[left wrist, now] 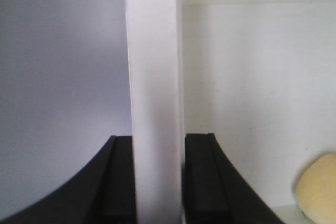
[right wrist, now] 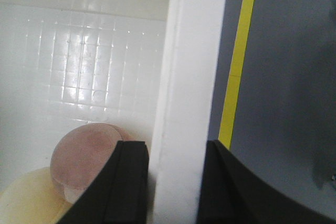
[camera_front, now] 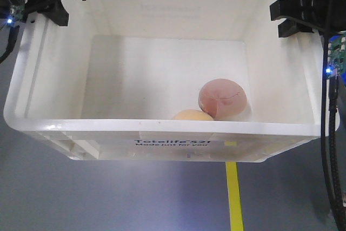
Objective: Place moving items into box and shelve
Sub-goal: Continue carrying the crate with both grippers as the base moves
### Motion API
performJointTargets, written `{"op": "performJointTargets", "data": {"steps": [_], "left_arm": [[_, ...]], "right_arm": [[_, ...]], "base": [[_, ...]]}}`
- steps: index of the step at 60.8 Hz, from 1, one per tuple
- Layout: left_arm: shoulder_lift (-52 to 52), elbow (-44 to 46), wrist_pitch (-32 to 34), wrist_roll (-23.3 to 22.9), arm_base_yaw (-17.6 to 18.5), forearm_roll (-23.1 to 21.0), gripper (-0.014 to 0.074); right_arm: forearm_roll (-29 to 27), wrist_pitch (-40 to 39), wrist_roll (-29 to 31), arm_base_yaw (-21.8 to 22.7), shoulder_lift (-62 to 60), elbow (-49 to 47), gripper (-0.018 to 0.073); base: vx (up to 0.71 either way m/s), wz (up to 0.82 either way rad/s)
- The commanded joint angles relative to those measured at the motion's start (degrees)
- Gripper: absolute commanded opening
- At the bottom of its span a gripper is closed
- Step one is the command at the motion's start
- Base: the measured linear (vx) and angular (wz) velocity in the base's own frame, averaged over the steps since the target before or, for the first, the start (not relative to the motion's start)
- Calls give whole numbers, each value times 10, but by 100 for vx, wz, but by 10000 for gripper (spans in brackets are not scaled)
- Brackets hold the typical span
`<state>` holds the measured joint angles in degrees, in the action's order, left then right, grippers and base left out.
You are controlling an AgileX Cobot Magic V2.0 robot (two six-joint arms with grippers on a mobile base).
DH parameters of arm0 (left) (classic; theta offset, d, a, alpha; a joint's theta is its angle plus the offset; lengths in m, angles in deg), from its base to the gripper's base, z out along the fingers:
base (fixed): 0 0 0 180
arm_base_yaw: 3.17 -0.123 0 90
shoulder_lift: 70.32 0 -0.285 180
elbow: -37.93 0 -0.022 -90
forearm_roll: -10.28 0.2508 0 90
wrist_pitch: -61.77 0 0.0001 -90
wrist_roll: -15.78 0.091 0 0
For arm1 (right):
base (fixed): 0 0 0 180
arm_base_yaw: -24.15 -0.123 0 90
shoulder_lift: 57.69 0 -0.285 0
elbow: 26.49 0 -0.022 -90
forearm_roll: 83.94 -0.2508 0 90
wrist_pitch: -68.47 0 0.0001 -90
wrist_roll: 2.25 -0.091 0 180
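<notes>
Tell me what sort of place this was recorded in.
Probably an indoor lab or warehouse-like test space, though little shows. A smooth grey floor carries a yellow line, and the left pincer and right pincer each clamp a side wall of a white crate.

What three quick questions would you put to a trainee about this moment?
1. True or false: the pinkish-brown lump and the pale yellow lump both lie inside the white crate.
2. What does the left claw clamp? A) a lump B) the crate's side wall C) nothing
3. What colour is the floor line seen beside the right claw?
Key: 1 true; 2 B; 3 yellow.
</notes>
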<state>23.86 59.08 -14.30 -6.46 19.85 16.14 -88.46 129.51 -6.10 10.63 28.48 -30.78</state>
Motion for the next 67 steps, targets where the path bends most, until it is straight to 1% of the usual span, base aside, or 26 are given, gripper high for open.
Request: {"op": "performJointTargets", "data": {"steps": [1, 67], "left_arm": [[-28, 24, 44, -1, 7, -46, -3], [-29, 24, 44, -1, 7, -45, -3]], "right_arm": [[-55, -76, 4, -6, -24, -27, -6], [-59, -76, 4, -6, -24, -27, -6]], "base": [[61, -2], [62, -5]]}}
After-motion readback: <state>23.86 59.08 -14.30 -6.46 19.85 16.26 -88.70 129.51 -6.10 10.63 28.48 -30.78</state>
